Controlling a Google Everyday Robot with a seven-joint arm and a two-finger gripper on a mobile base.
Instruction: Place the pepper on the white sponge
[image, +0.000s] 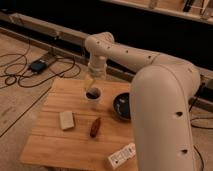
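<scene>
Pepper (95, 127) lies flat on the wooden counter (55, 145), roughly midway between the far edge and the near edge, with its length running from far to near. We see the gripper (92, 88) well apart from it, hanging from the pale arm (150, 65) over the far half of the counter. The pepper lies almost straight in line with the gripper but closer to the near edge, and nothing touches it. We cannot tell how wide the gripper stands or whether it has hold of anything. Directly under it stands a small white cup (94, 103), upright. The cup's inside looks dark, and we cannot tell what fills it or whether the gripper touches the rim. The white sponge (67, 120) rests just beside the pepper, on the side toward the left edge as we view it, and a strip of bare wood separates the two. A dark bowl (121, 106) sits toward the right edge, partly hidden by the arm, and we cannot make out its contents. A white power strip (121, 156) lies tilted at the near edge, toward the right corner.
</scene>
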